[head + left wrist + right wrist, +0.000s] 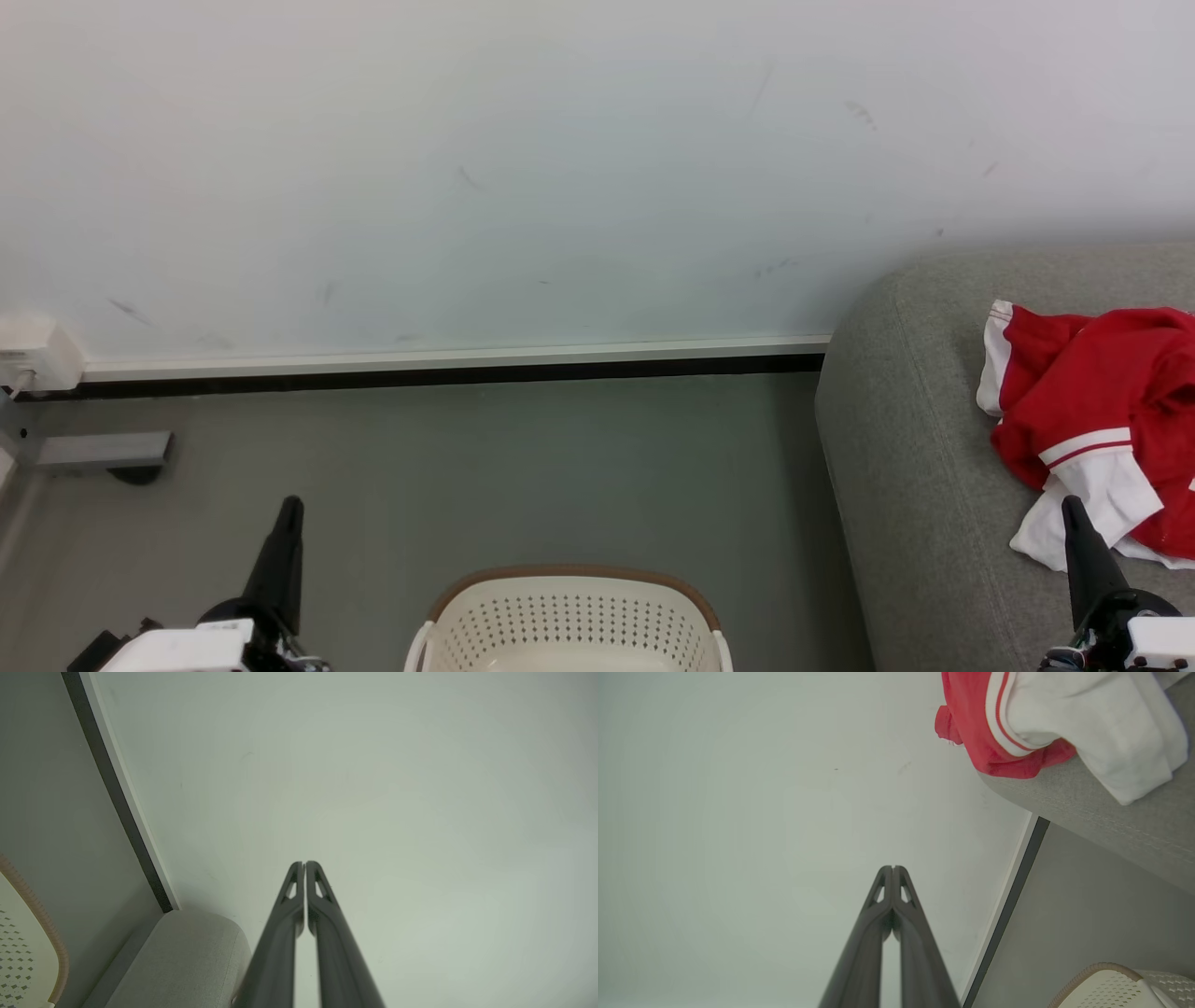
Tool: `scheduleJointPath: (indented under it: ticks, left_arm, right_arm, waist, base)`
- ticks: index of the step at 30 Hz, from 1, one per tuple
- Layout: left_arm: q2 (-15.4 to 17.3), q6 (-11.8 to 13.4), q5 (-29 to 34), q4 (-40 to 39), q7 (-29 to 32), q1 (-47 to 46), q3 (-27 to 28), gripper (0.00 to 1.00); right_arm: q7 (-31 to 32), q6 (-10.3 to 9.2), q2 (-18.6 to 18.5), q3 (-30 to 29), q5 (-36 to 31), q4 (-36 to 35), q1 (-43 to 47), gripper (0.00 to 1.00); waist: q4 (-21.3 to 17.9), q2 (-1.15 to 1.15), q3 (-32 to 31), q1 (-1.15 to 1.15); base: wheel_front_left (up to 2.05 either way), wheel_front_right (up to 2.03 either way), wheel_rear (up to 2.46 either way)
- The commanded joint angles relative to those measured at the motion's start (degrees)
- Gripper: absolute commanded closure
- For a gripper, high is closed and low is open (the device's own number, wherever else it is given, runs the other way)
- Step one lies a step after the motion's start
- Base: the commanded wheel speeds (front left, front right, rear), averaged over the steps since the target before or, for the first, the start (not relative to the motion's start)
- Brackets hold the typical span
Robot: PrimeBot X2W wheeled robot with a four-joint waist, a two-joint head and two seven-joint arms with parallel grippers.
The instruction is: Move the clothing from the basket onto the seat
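Observation:
The red clothing (pixel 1102 411) with white cuffs lies crumpled on the grey seat (pixel 915 448) at the right; it also shows as clothing (pixel 1017 723) on the seat (pixel 1125 821) in the right wrist view. The cream basket (pixel 569 621) with a brown rim stands on the floor at the bottom centre; what I see of its inside holds nothing. My left gripper (pixel 291 504) is shut and empty, left of the basket. My right gripper (pixel 1071 504) is shut and empty, its tip in front of the clothing's white cuff. Both fingertip pairs, left gripper (pixel 304 863) and right gripper (pixel 893 867), point at the wall.
A pale wall with a white and black skirting (pixel 448 364) runs behind the grey floor (pixel 523 467). A white socket box (pixel 33 359) and a grey metal foot (pixel 103 453) sit at the far left. The basket's rim (pixel 42 924) and the seat's corner (pixel 187 956) show in the left wrist view.

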Motion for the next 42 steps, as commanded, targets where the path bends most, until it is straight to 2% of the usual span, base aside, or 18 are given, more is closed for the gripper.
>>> scheduleJointPath:
  ticks: [1,42]
  left_arm:
    - [0.1,-0.4,-0.8,-0.2,0.2,-0.4,0.1,1.0]
    - [0.1,-0.4,-0.8,-0.2,0.2,-0.4,0.1,1.0]
  right_arm:
    - [0.2,0.02,0.0,-0.3,-0.3,0.1,-0.8,1.0]
    - [0.2,0.02,0.1,-0.3,-0.4,0.1,-0.8,1.0]
  waist:
    - [0.0,0.0,0.0,0.0]
    - [0.0,0.0,0.0,0.0]
  base:
    - [0.0,0.0,0.0]
    - [0.0,0.0,0.0]
